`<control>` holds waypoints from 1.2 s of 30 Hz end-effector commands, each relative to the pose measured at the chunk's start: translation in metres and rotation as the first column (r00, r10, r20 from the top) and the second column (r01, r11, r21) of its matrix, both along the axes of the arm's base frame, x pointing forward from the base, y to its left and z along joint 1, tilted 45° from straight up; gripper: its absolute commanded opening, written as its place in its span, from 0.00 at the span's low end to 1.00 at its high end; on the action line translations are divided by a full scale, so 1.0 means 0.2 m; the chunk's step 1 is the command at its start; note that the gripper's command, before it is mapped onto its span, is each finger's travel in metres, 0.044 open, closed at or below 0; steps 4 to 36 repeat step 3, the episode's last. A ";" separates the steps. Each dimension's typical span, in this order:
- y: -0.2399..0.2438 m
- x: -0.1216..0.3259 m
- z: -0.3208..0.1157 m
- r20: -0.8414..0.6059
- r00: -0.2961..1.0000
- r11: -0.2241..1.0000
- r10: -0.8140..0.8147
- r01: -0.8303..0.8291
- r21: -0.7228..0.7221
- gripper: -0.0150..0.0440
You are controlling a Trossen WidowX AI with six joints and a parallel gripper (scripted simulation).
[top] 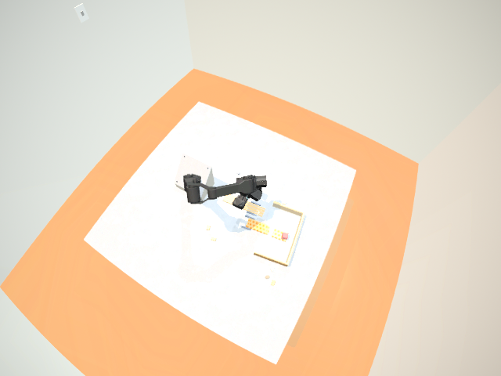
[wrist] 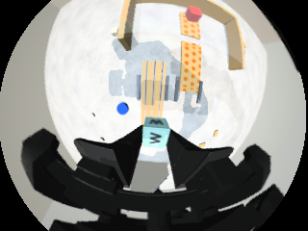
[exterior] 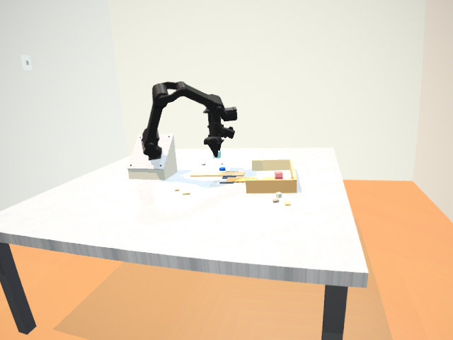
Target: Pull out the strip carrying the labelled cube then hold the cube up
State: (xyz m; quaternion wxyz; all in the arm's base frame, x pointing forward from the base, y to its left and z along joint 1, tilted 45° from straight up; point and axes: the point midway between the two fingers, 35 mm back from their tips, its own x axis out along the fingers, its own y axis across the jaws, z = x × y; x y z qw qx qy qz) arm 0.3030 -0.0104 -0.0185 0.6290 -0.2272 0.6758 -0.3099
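My gripper is shut on the teal cube labelled W and holds it up above the table. The striped strip lies below the gripper, between dark guide rails; its near end is partly hidden by the cube in the wrist view. The orange-dotted strip lies beside it. Past a gap lies a separate dotted piece, with a red cube on it.
A three-sided wooden wall stands around the red cube. A blue round object lies left of the striped strip in the wrist view. Small scraps and a brown pebble lie on the table.
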 end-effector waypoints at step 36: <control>0.00 0.00 0.00 0.003 1.000 1.000 -0.004 0.004 0.003 0.25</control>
